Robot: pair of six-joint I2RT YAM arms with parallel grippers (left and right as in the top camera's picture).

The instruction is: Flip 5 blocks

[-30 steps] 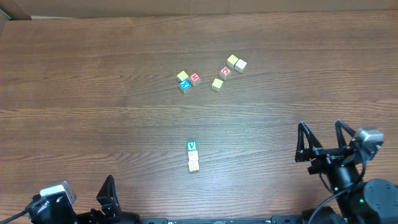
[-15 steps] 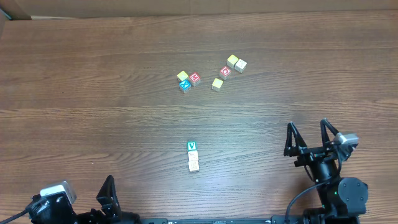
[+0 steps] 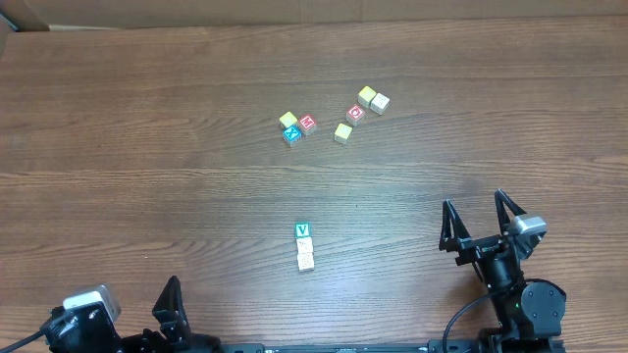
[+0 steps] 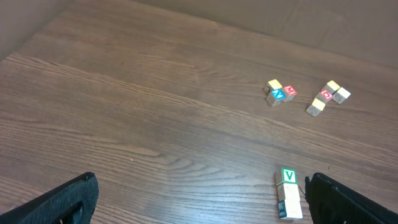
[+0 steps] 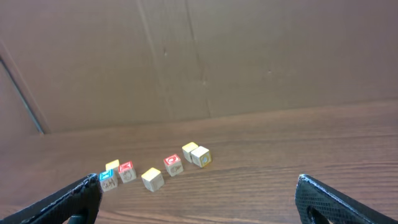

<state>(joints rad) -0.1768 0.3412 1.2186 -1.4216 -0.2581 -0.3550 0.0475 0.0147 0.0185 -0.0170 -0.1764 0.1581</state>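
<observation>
The green V block heads a short row of three touching cubes in the near middle of the wooden table, with two pale wooden blocks lined up behind it toward the robot. Farther out lies a looser cluster: a yellow block, a blue block and a red M block pressed together, a yellow-green block standing slightly apart, then a red O block next to a second yellow block and a pale block. The right gripper hovers at the near right, well apart from both groups, with its jaws spread wide and nothing between them. The left gripper sits high at the near left edge, equally wide and empty. The step in hand looks like the right arm settling into a rest pose, away from the blocks; how many have been turned cannot be told. The next move calls for reaching in over one cube and narrowing the jaws onto its side faces. The free-standing yellow-green block seems easiest, since its neighbours would not be disturbed.
</observation>
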